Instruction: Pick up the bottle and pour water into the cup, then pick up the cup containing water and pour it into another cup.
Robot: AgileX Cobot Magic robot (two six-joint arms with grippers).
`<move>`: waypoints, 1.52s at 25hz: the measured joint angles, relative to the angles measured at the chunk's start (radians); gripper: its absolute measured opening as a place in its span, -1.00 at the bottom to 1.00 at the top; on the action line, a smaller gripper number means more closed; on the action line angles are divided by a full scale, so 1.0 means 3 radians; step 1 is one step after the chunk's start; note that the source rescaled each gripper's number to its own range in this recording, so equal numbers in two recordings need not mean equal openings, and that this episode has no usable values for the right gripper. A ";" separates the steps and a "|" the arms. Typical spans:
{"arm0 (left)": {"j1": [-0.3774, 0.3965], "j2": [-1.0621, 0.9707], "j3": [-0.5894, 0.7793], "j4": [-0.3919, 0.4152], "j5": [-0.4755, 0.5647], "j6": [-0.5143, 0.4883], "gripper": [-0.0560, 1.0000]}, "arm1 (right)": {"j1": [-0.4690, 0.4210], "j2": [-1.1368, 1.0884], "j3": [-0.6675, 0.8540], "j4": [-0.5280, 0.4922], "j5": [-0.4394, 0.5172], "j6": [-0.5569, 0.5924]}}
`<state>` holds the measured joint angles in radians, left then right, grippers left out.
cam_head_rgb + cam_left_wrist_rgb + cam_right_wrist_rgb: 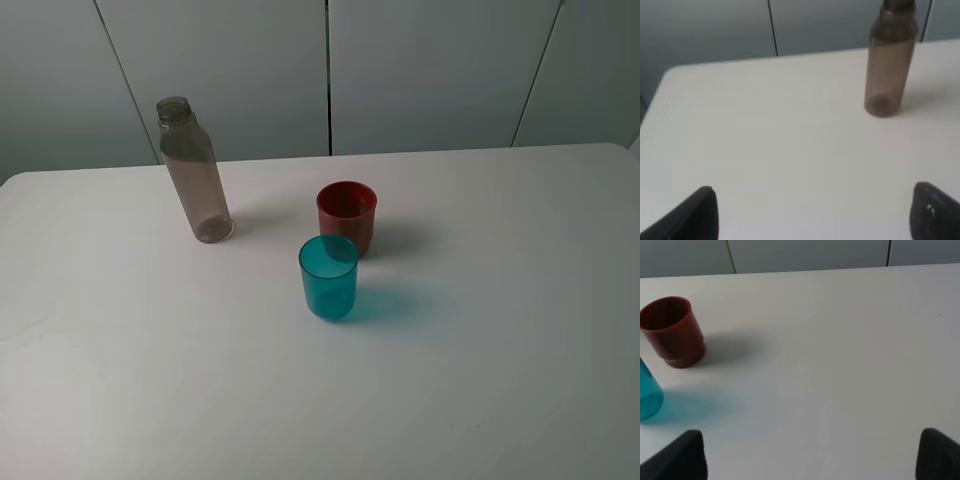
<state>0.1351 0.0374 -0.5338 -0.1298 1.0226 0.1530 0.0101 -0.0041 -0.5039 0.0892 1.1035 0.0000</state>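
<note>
A tall smoky grey-brown bottle point(196, 172) stands upright at the back left of the white table point(500, 350). The teal cup point(328, 277) stands near the middle, with the dark red cup point(347, 216) just behind it. Neither arm shows in the exterior high view. In the left wrist view the bottle point(889, 65) stands ahead of my left gripper point(812, 215), whose black fingertips point(697, 215) are wide apart with nothing between them. My right gripper point(812, 455) is also open and empty, and its view shows the red cup point(673, 331) and the edge of the teal cup point(647, 392), both well away from it.
Grey wall panels point(330, 70) rise behind the table's far edge. Bare tabletop spreads across the front and right side.
</note>
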 joint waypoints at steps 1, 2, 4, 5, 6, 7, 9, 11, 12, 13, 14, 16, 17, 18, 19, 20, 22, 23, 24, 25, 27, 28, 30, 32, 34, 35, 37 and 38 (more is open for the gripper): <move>-0.0045 0.0000 0.0000 0.0061 0.0139 -0.0105 0.82 | 0.0000 0.0000 0.0000 0.0000 0.0000 0.0000; -0.0073 -0.0003 0.0000 0.0114 0.0255 -0.0201 0.82 | 0.0000 0.0000 0.0000 0.0000 0.0000 0.0000; -0.0094 -0.0027 0.0000 0.0172 0.0284 -0.0343 0.82 | 0.0000 0.0000 0.0000 0.0000 0.0000 0.0000; -0.0094 -0.0041 0.0000 0.0192 0.0284 -0.0424 0.82 | 0.0000 0.0000 0.0000 0.0000 0.0000 0.0000; -0.0094 -0.0054 0.0008 0.0208 0.0284 -0.0489 0.82 | 0.0000 0.0000 0.0000 0.0000 0.0000 0.0000; -0.0094 -0.0080 0.0017 0.0213 0.0284 -0.0510 0.82 | 0.0000 0.0000 0.0000 0.0000 0.0000 0.0000; -0.0094 -0.0102 0.0048 0.0229 0.0254 -0.0579 0.82 | 0.0000 0.0000 0.0000 0.0000 0.0000 0.0000; -0.0094 -0.0115 0.0055 0.0293 0.0228 -0.0619 0.82 | 0.0000 0.0000 0.0000 0.0000 0.0000 0.0000; -0.0094 -0.0115 0.0055 0.0309 0.0219 -0.0619 0.82 | 0.0000 0.0000 0.0000 0.0000 0.0000 0.0000; -0.0094 -0.0125 0.0061 0.0323 0.0220 -0.0619 0.82 | 0.0000 0.0000 0.0000 0.0000 0.0000 0.0000; -0.0094 -0.0125 0.0061 0.0324 0.0220 -0.0619 0.82 | 0.0000 0.0000 0.0000 0.0000 0.0000 0.0000; -0.0094 -0.0125 0.0068 0.0348 0.0220 -0.0619 0.82 | 0.0000 0.0000 0.0000 0.0000 0.0000 0.0000; -0.0094 -0.0125 0.0068 0.0357 0.0220 -0.0627 0.82 | 0.0000 0.0000 0.0000 0.0000 0.0000 0.0000; -0.0094 -0.0125 0.0070 0.0362 0.0220 -0.0635 0.82 | 0.0000 0.0000 0.0000 0.0000 0.0000 0.0000; -0.0094 -0.0125 0.0075 0.0362 0.0220 -0.0642 0.82 | 0.0000 0.0000 0.0000 0.0000 0.0000 0.0000; -0.0094 -0.0125 0.0075 0.0362 0.0220 -0.0642 0.82 | 0.0000 0.0000 0.0000 0.0000 0.0000 0.0000; -0.0094 -0.0125 0.0075 0.0362 0.0220 -0.0648 0.82 | 0.0000 0.0000 0.0000 0.0000 0.0000 0.0000; -0.0094 -0.0125 0.0075 0.0362 0.0220 -0.0648 0.82 | 0.0000 0.0000 0.0000 0.0000 0.0000 0.0000; -0.0094 -0.0125 0.0075 0.0362 0.0220 -0.0648 0.82 | 0.0000 0.0000 0.0000 0.0000 0.0000 0.0000; -0.0094 -0.0125 0.0075 0.0362 0.0220 -0.0648 0.82 | 0.0000 0.0000 0.0000 0.0000 0.0000 0.0000; -0.0094 -0.0125 0.0075 0.0362 0.0220 -0.0648 0.82 | 0.0000 0.0000 0.0000 0.0000 0.0000 0.0000; -0.0094 -0.0125 0.0075 0.0362 0.0220 -0.0648 0.82 | 0.0000 0.0000 0.0000 0.0000 0.0000 0.0000; -0.0094 -0.0125 0.0075 0.0362 0.0220 -0.0648 0.82 | 0.0000 0.0000 0.0000 0.0000 0.0000 0.0000; -0.0094 -0.0125 0.0075 0.0362 0.0220 -0.0648 0.82 | 0.0000 0.0000 0.0000 0.0000 0.0000 0.0000; -0.0094 -0.0125 0.0075 0.0362 0.0220 -0.0648 0.82 | 0.0000 0.0000 0.0000 0.0000 0.0000 0.0000; -0.0094 -0.0125 0.0075 0.0362 0.0220 -0.0648 0.84 | 0.0000 0.0000 0.0000 0.0000 0.0000 0.0000; -0.0094 -0.0125 0.0075 0.0362 0.0220 -0.0648 0.84 | 0.0000 0.0000 0.0000 0.0000 0.0000 0.0000; -0.0094 -0.0125 0.0075 0.0362 0.0220 -0.0648 0.84 | 0.0000 0.0000 0.0000 0.0000 0.0000 0.0000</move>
<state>0.1068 0.0000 -0.5112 -0.0211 1.0885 -0.0415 0.0101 -0.0041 -0.5039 0.0892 1.1035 0.0000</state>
